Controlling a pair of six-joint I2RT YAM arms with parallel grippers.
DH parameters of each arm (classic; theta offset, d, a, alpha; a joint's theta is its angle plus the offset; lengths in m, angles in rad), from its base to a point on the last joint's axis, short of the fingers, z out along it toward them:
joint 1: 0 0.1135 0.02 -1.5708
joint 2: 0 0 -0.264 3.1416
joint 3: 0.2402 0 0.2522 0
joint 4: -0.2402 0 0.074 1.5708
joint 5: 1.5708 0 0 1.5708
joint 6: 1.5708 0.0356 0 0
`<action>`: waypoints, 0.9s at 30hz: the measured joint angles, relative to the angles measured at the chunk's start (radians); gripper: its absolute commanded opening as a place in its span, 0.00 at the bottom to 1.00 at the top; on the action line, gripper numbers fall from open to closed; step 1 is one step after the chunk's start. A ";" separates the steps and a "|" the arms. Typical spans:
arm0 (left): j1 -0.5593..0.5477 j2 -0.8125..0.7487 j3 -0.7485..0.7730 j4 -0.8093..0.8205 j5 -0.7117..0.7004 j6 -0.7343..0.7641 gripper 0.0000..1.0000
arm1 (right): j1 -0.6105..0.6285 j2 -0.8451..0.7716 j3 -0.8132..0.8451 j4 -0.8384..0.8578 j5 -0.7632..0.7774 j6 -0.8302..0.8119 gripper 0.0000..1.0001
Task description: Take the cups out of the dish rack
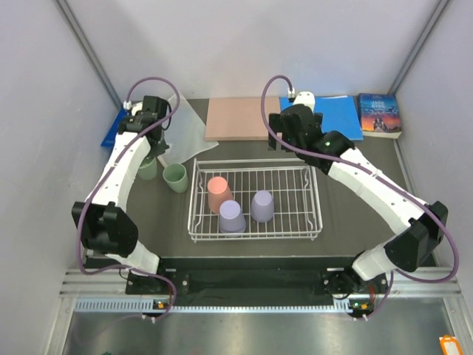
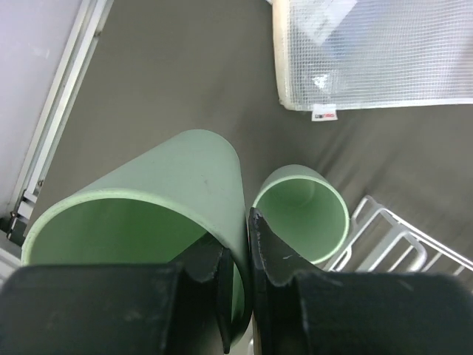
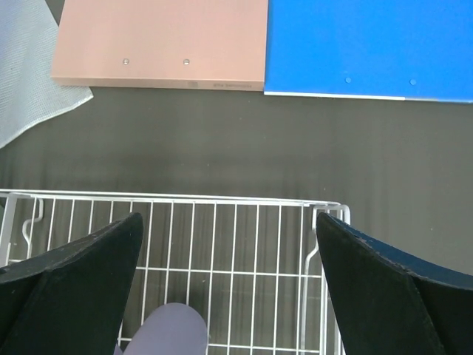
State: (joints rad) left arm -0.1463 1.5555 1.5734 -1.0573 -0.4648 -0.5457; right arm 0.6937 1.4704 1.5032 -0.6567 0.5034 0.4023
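The white wire dish rack [image 1: 310,201] holds a salmon pink cup [image 1: 219,194] and two lavender cups [image 1: 232,217] [image 1: 262,205], all upside down. Two sage green cups are left of the rack, mouths up. My left gripper [image 2: 240,244] is shut on the wall of the left green cup [image 2: 148,200], one finger inside and one outside; in the top view that cup [image 1: 148,170] is partly hidden by the arm. The other green cup [image 2: 301,211] [image 1: 176,177] stands free beside it. My right gripper [image 3: 229,218] is open and empty over the rack's far edge [image 3: 177,198], with a lavender cup [image 3: 166,329] below.
A clear mesh pouch [image 1: 188,129] [image 2: 369,52] lies behind the green cups. A pink board [image 1: 236,118], a blue folder [image 1: 336,117] and a book [image 1: 379,115] line the back of the dark mat. A blue item [image 1: 112,132] lies at far left. Grey walls stand on both sides.
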 measured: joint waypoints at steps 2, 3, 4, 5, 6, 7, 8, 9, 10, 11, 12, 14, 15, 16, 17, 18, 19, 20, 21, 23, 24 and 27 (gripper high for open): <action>0.010 0.019 -0.009 0.004 0.005 0.000 0.00 | 0.000 -0.004 -0.013 0.003 -0.002 0.000 0.98; 0.017 0.027 -0.015 0.004 0.008 0.000 0.00 | 0.000 -0.006 -0.022 0.002 -0.003 0.001 0.98; 0.024 0.036 -0.022 0.006 0.014 0.000 0.00 | 0.000 -0.009 -0.032 0.003 -0.006 0.001 0.98; 0.034 0.047 -0.031 0.010 0.023 0.000 0.00 | 0.000 -0.012 -0.044 0.003 -0.010 0.001 0.98; 0.040 0.056 -0.035 0.011 0.028 0.000 0.00 | 0.000 -0.013 -0.051 0.003 -0.012 0.001 0.98; 0.049 0.068 -0.042 0.014 0.035 -0.001 0.00 | 0.000 -0.013 -0.058 0.002 -0.017 0.001 0.98; 0.057 0.078 -0.050 0.019 0.044 -0.001 0.00 | 0.000 -0.013 -0.064 0.002 -0.022 0.001 0.98; 0.066 0.092 -0.058 0.025 0.057 -0.001 0.00 | 0.000 -0.013 -0.068 0.001 -0.026 0.001 0.98; 0.075 0.106 -0.069 0.034 0.069 -0.002 0.00 | 0.000 -0.013 -0.070 0.000 -0.030 0.000 0.99; 0.082 0.118 -0.080 0.043 0.083 -0.002 0.00 | 0.000 -0.013 -0.070 0.001 -0.034 0.000 0.98; 0.086 0.126 -0.089 0.048 0.091 -0.002 0.00 | 0.000 -0.013 -0.070 0.002 -0.036 0.000 0.98; 0.093 0.140 -0.109 0.068 0.109 -0.004 0.00 | 0.000 -0.013 -0.070 0.003 -0.040 -0.003 0.98; 0.095 0.145 -0.119 0.074 0.115 -0.005 0.00 | 0.000 -0.013 -0.070 0.003 -0.043 -0.004 0.98; 0.097 0.149 -0.127 0.078 0.122 -0.005 0.00 | 0.000 -0.013 -0.070 0.003 -0.045 -0.007 0.98; 0.097 0.150 -0.131 0.083 0.129 -0.005 0.00 | 0.000 -0.013 -0.070 0.004 -0.047 -0.010 0.98; 0.098 0.151 -0.135 0.090 0.135 -0.005 0.00 | 0.000 -0.013 -0.070 0.005 -0.051 -0.010 0.98; 0.099 0.151 -0.142 0.101 0.140 -0.005 0.00 | 0.000 -0.013 -0.070 0.005 -0.055 -0.010 0.99; 0.099 0.151 -0.147 0.112 0.143 -0.005 0.00 | 0.000 -0.012 -0.069 0.005 -0.058 -0.011 0.98; 0.099 0.151 -0.154 0.123 0.147 -0.006 0.00 | 0.000 -0.011 -0.069 0.005 -0.060 -0.012 0.99; 0.100 0.151 -0.171 0.142 0.154 -0.006 0.00 | 0.000 -0.008 -0.069 0.006 -0.064 -0.015 0.98; 0.101 0.151 -0.179 0.150 0.156 -0.006 0.00 | 0.000 -0.005 -0.068 0.005 -0.068 -0.017 0.99; 0.107 0.151 -0.206 0.169 0.162 -0.006 0.00 | 0.000 0.003 -0.067 0.005 -0.079 -0.017 0.98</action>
State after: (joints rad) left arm -0.0391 1.7065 1.3678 -0.8883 -0.3027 -0.5522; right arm 0.6941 1.4738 1.4361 -0.6514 0.4244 0.3851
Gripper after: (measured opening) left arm 0.144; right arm 0.987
